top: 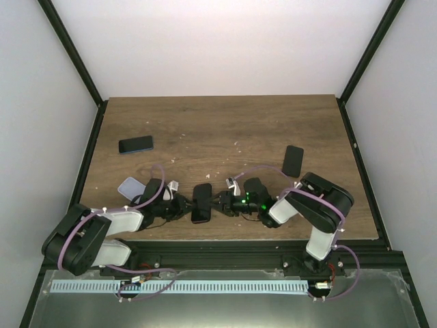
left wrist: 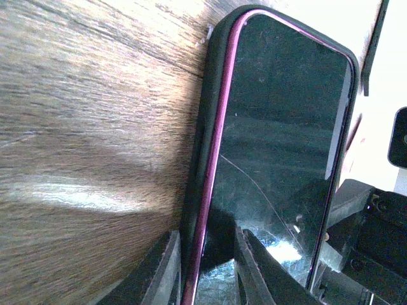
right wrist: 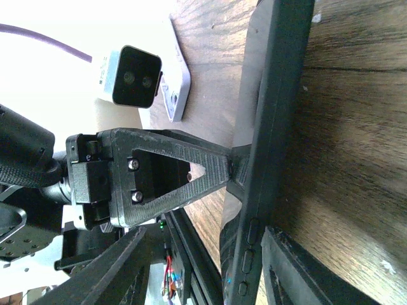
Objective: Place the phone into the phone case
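Phone lies near the middle of the counter's near edge, btwn the two arms, long axis running near-to-far. Its glass is dark and glossy w/ a thin hairline crack curving across the lower half. A magenta-purple rim runs up the left long side and round the top corner. The case is matte black and wraps outside that rim along the same side and corner. Can't tell if the phone is fully seated all round. From the right wrist view the black side wall shows raised buttons in a row. Left fingers are clamped on the phone's long edge, one on the glass and the other against the case's outer wall. Right fingers are parted, straddling the opposite edge, w/ a gap on one side. Blue phone sits toward the left edge and a dark slab toward the right edge. A pale case lies by the left arm.
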